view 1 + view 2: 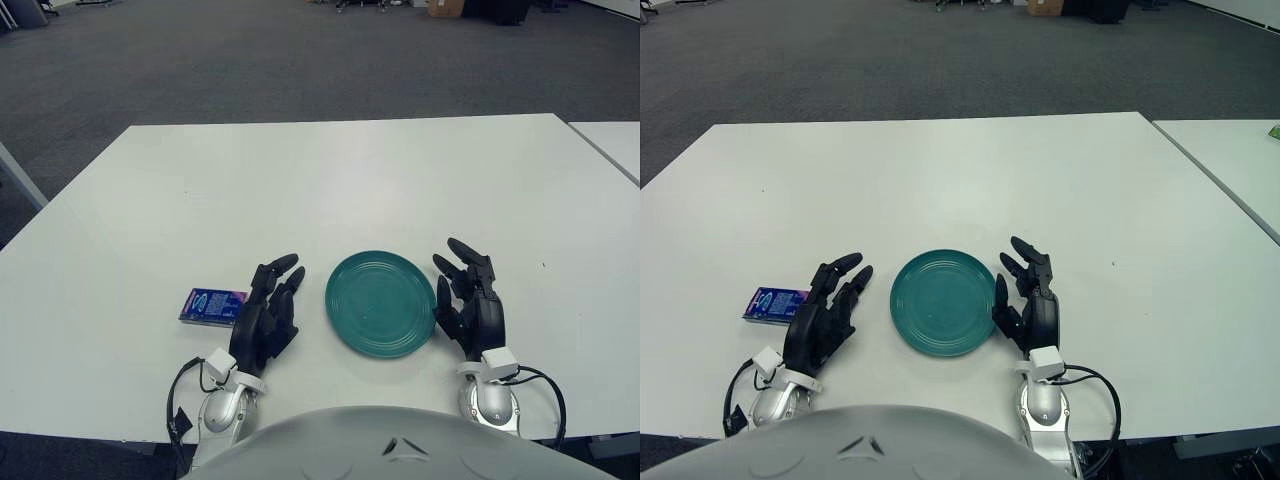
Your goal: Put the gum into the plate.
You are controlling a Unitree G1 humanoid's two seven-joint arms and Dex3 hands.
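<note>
The small blue rectangular gum packet [213,305] lies flat on the white surface [330,180], just left of the left hand [268,315], whose fingers are loosely spread, empty. The round teal plate [380,303] sits between both hands; the right hand [470,300] is likewise open. The packet looks light, stiff, slick; pinch its long edges.

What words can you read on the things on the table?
Gum pack: it has printing on its blue top, but too small and blurred to read.
Plate: plain green, no words.
Left hand and right hand: no labels to read.
</note>
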